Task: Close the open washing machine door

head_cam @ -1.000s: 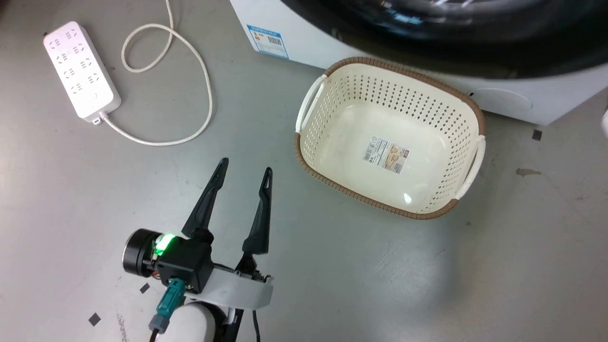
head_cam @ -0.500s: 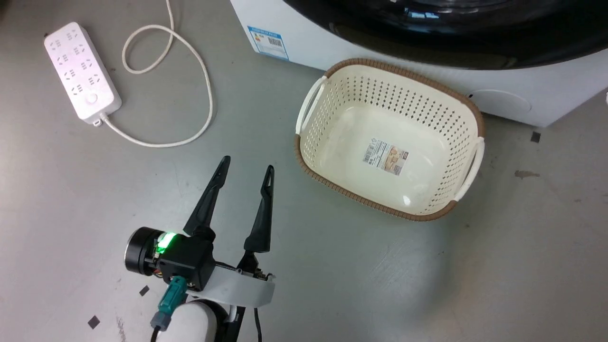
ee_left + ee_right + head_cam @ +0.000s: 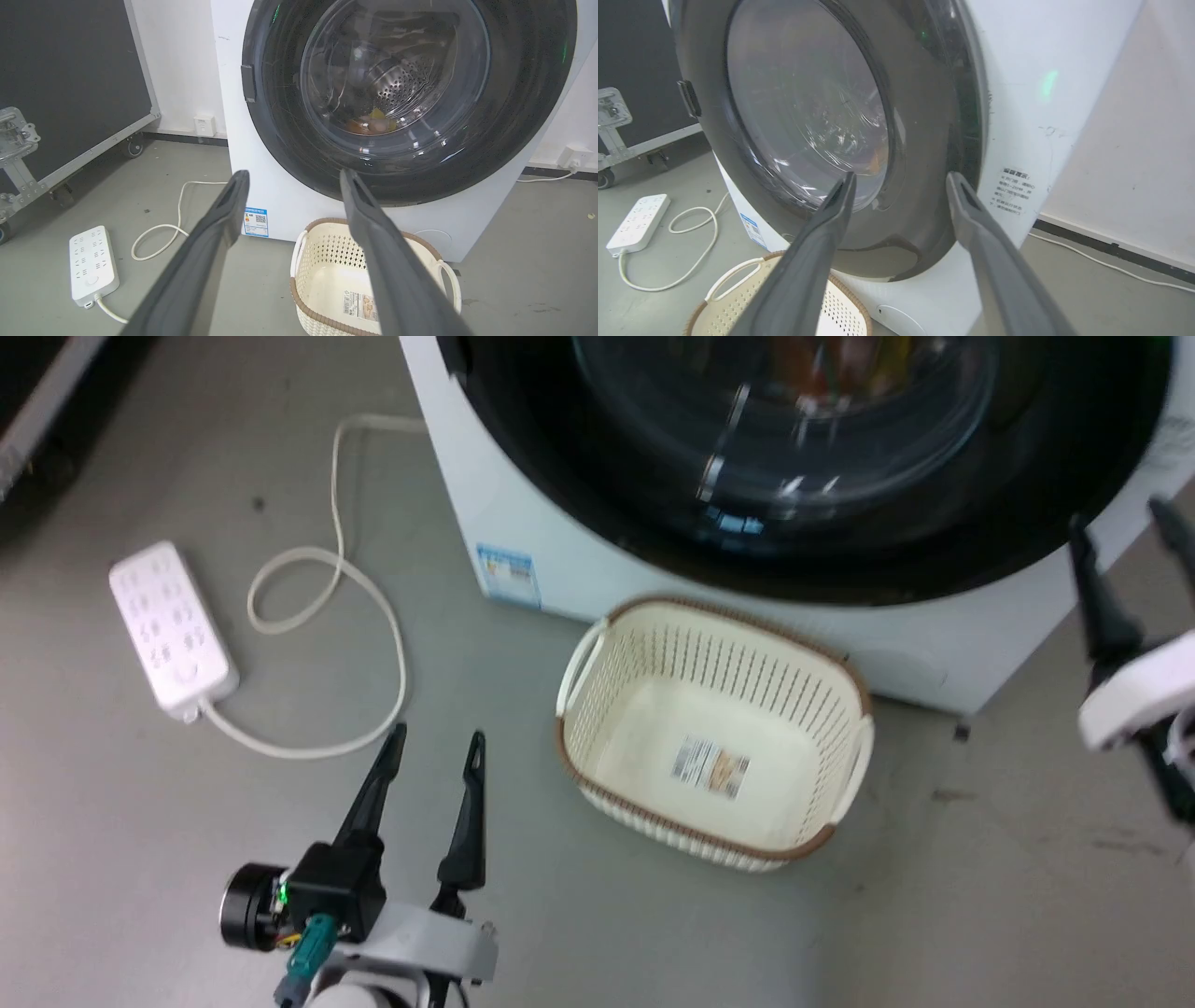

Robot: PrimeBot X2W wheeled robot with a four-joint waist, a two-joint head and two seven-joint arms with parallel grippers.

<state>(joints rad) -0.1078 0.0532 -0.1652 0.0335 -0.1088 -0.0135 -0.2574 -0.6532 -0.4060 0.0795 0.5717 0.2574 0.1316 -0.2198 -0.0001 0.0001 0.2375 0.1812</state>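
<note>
Our left gripper [image 3: 437,737] is spread wide, its two dark fingers well apart with nothing between them. Straight ahead of its fingertips, and higher, is the washing machine door [image 3: 275,140]: the black ring lies flat against the white washing machine [image 3: 471,513], with the steel drum visible through the bulging glass (whether the catch has engaged we cannot tell). Below and just ahead of this gripper, on its right-finger side, a cream basket [image 3: 728,649] with a brown rim stands on the grey floor [image 3: 653,915], close to the foot of the machine. A white power strip [image 3: 168,630] lies on the floor well off to this gripper's left.

Our right gripper [image 3: 1120,518] is also open and holds nothing. In the right wrist view its fingers [image 3: 971,210] point at the lower part of the door's black rim, on the side near the machine's right edge. The rim is near the tips, but we cannot tell whether they touch it. From here the rim sits close against the cabinet. The basket is below this gripper and to its left.
</note>
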